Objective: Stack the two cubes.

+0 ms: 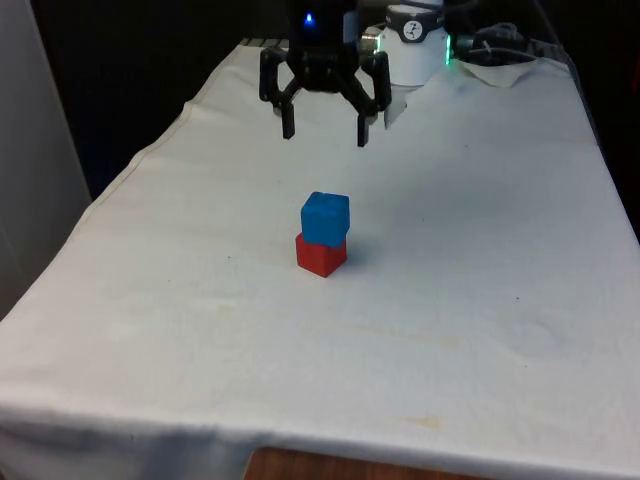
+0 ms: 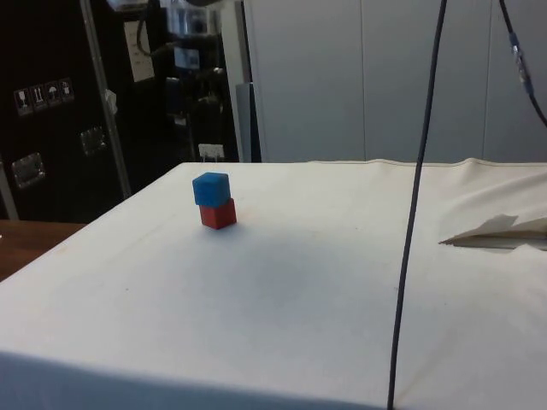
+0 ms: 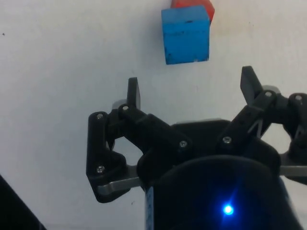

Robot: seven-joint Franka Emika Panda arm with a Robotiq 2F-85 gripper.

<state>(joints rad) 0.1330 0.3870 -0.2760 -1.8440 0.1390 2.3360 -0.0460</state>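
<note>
Blue cube sits on top of red cube, touching, stack upright near the middle of the desk. Blue one is turned a bit off the red one's edges, so a red corner pokes out past it in the wrist view. Side view has the same stack: blue cube over red cube, standing toward the desk's far edge from that camera.

Gripper hangs in the air above and behind the stack, well apart from it, holding nothing. Jaws are spread wide, with both fingertips clear of the cubes and bare white cloth between them in the wrist view.

White cloth covers the whole desk, lightly wrinkled. A folded-up flap of cloth lies at the side view's right. A black cable hangs down in front of the side camera.
</note>
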